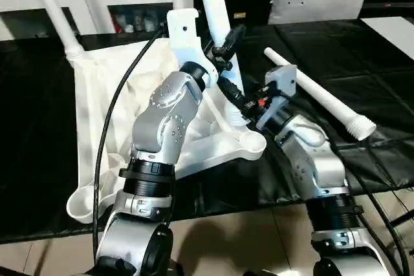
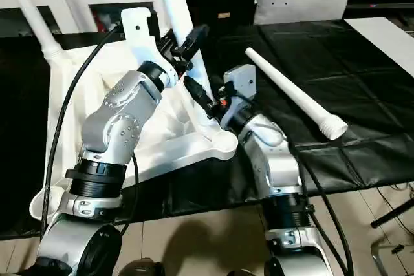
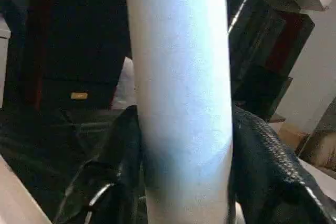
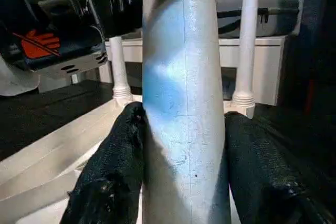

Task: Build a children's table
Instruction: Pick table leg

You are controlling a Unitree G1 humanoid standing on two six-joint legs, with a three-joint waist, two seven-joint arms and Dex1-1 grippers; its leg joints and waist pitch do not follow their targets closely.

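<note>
Both claws, left claw [image 3: 181,182] and right claw [image 4: 181,171], clamp upright leg [image 1: 217,17] | corner socket [image 1: 242,135] below | a tilt could jam it.

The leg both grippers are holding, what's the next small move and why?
Probably keep both grips and press the leg straight down into the near corner socket. The left gripper holds it higher, the right gripper near its base. The tabletop lies underside up, and one loose leg lies on the black table.
</note>
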